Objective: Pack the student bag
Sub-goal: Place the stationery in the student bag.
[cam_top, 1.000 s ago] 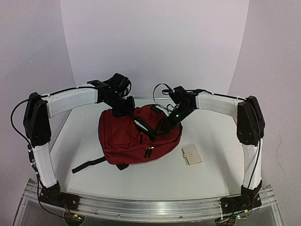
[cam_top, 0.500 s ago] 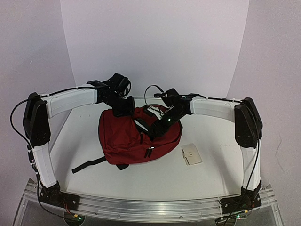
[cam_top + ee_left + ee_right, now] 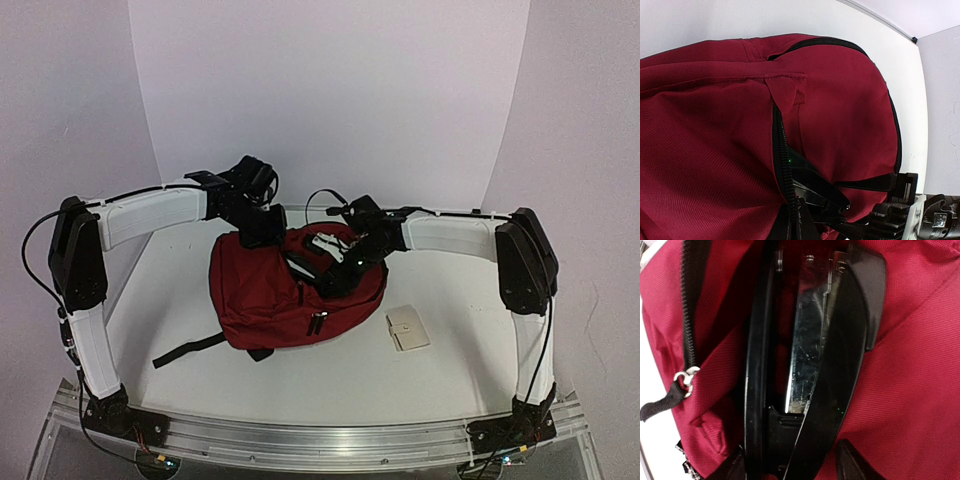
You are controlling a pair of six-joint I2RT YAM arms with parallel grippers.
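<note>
- Top external view, against the earlier frames: my right gripper [image 3: 335, 278] has travelled toward the left of frame and down, and now sits deeper in the mouth of the student bag [image 3: 265, 300]. My forearm lies flatter across the bag's upper right.
- My left gripper [image 3: 262, 232] has not shifted. It is pressed together at the bag's upper left rim. I cannot tell whether fabric is caught in it.
- Bag, beige wallet [image 3: 408, 328] and loose black strap [image 3: 188, 352] lie as they did before.
- Right wrist view: my fingers [image 3: 850, 462] are closing on both sides of a black stapler [image 3: 825, 355] at its hinge end. It stands between the red sides of the opening, metal magazine showing.
- A zipper pull [image 3: 684, 377] hangs at the left of that frame.
- Location: the bag rests on the white table [image 3: 450, 370], centre of frame, between both arms, with the wallet just to its lower right.
- Orientation: its long axis runs roughly left to right across the frame, rounded end toward the right, open zip facing up, strap trailing to the lower left.
</note>
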